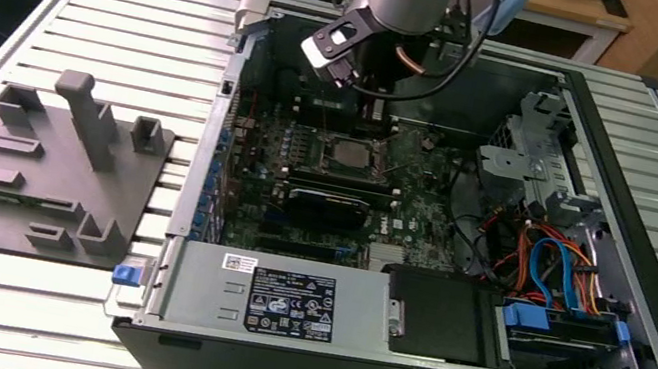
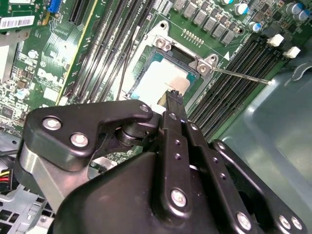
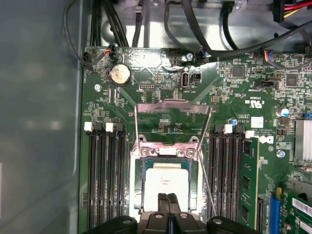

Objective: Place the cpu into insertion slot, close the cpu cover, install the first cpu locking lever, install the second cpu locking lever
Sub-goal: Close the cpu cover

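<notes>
The cpu (image 3: 167,181) lies flat in the insertion slot (image 3: 137,168), its silvery top showing; it also shows in the second wrist view (image 2: 156,80). The cpu cover (image 3: 173,104) stands open, tilted up behind the slot. A thin locking lever (image 3: 204,181) sticks out free beside the slot, and its rod (image 2: 243,77) crosses the memory slots. My gripper (image 3: 169,199) is shut with nothing between its fingers, its tip (image 2: 173,96) hovering just over the cpu's near edge. In the exterior view the gripper (image 1: 370,90) hangs above the slot (image 1: 343,152) inside the open computer case.
Black memory slots (image 3: 105,180) flank the socket, with one green memory module (image 3: 248,180) fitted. A coin battery (image 3: 119,74) and cables lie behind the cover. The case wall (image 1: 228,106), the power supply (image 1: 268,298) and a drive cage (image 1: 538,150) surround the board. A grey fixture plate (image 1: 46,175) sits on the table.
</notes>
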Tool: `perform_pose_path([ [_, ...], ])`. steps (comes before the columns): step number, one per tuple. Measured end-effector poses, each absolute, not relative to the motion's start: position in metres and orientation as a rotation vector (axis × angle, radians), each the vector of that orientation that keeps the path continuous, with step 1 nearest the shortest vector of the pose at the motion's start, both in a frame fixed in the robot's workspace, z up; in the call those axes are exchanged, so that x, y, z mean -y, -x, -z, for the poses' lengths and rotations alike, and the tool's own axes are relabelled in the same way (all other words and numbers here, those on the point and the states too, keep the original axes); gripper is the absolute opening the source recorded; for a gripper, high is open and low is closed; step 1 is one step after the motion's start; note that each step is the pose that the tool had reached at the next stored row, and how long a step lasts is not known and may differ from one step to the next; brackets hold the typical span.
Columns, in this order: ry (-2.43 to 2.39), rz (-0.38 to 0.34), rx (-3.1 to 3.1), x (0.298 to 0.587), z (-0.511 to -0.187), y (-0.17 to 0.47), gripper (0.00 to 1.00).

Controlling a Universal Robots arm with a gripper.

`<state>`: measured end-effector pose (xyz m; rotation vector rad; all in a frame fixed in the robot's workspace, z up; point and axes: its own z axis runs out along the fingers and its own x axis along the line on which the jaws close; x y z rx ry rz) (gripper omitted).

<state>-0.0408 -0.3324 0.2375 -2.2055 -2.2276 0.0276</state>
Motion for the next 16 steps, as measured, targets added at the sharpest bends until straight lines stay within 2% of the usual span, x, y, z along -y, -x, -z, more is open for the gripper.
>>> perform_pose_path([
  [16, 2.194, -0.001, 2.216, 0.3325, -0.2423, 0.0408, 0.10],
])
